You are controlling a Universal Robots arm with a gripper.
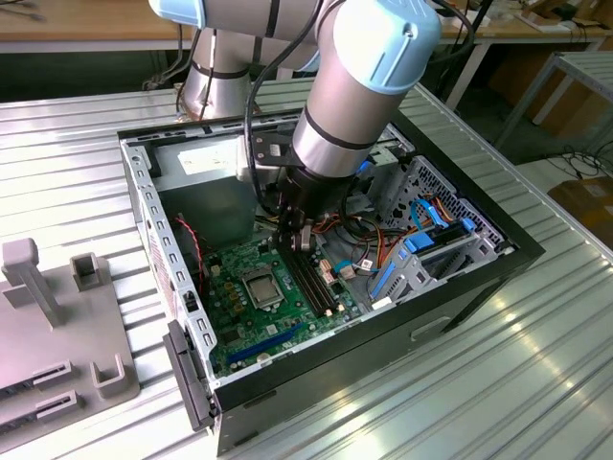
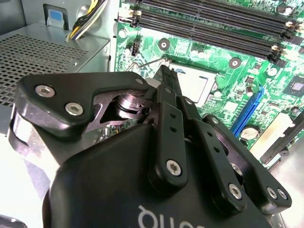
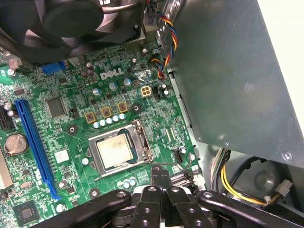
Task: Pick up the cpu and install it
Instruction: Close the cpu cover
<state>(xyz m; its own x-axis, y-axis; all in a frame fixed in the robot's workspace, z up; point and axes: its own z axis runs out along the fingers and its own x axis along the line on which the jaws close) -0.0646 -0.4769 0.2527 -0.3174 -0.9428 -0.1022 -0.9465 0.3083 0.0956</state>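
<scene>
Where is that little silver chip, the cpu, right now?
The cpu sits flat in its socket frame on the green motherboard, seen in the first wrist view beside the long blue slot, with the pincer close by it.

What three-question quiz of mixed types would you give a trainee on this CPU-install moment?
1. True or false: the cpu lies in the socket on the motherboard.
2. Are the tips of the gripper (a) spread wide or (b) together?
3. Fill in: in the first wrist view, the long blue slot lies on the far side of the cpu from the grey ____ wall.

Key
1. True; its silver top sits inside the frame.
2. b; both wrist views show the fingers meeting, nothing between them.
3. Metal.
</scene>
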